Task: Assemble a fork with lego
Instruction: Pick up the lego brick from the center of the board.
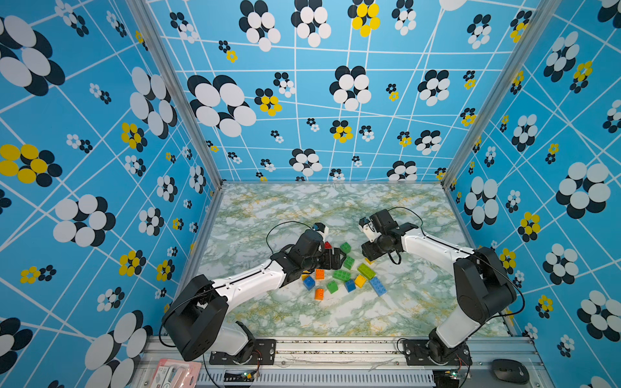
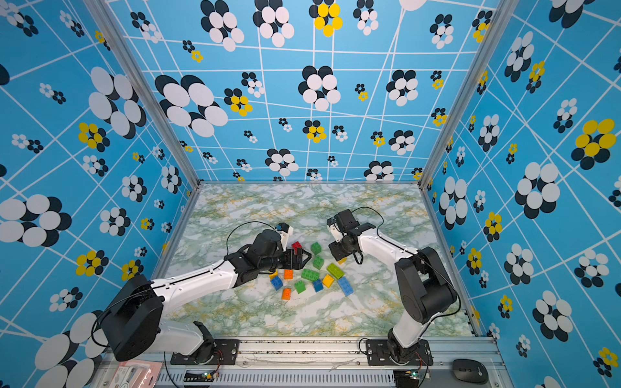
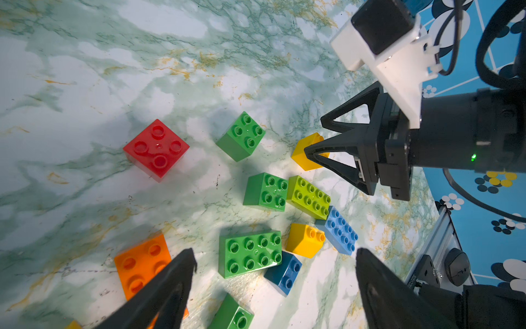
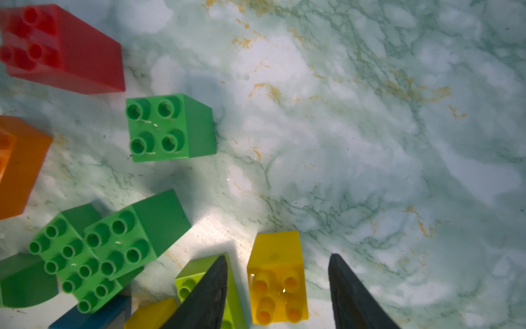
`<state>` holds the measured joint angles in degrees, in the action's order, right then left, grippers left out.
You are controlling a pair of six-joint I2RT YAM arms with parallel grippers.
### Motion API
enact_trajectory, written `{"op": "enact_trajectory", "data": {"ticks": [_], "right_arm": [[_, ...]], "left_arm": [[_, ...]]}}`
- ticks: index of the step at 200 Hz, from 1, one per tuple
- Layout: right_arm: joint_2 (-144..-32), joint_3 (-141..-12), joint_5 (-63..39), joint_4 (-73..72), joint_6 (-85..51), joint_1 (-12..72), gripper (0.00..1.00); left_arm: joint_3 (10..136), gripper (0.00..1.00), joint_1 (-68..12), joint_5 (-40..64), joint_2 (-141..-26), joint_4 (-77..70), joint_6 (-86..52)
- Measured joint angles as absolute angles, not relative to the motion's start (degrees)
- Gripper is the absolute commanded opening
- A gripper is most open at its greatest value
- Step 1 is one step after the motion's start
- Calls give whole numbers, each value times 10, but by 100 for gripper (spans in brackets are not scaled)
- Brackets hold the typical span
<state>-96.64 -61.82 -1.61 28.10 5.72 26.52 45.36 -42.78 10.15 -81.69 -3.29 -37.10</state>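
Right gripper [image 4: 278,256] astride yellow brick [image 4: 277,282], not clamped.
Brick at 2 o'clock of lego [image 1: 342,275] pile; gap at one finger. Left gripper [image 3: 276,250] spread wide, empty, above pile.

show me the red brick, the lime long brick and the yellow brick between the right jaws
red brick [image 3: 156,148], left wrist view, middle of its studded top
lime long brick [image 3: 308,197], left wrist view, studded top
yellow brick [image 4: 277,280], right wrist view, studded top

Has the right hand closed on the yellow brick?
No: in the right wrist view, the fingers of the right hand straddle the yellow brick with a gap on each side.
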Motion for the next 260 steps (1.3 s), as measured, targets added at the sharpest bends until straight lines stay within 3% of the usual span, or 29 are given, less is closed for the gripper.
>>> {"op": "enact_trajectory", "data": {"ticks": [120,200,260], "right_arm": [[-994,-622,12,295,75,274,43],[-992,-627,18,297,70,274,34],[-872,-623,83,307,-20,300,23]], "left_arm": [[454,85,-428,110,-832,-32,-371],[454,86,-428,111,-832,-32,-371],[475,88,-456,107,-832,-22,-371]]}}
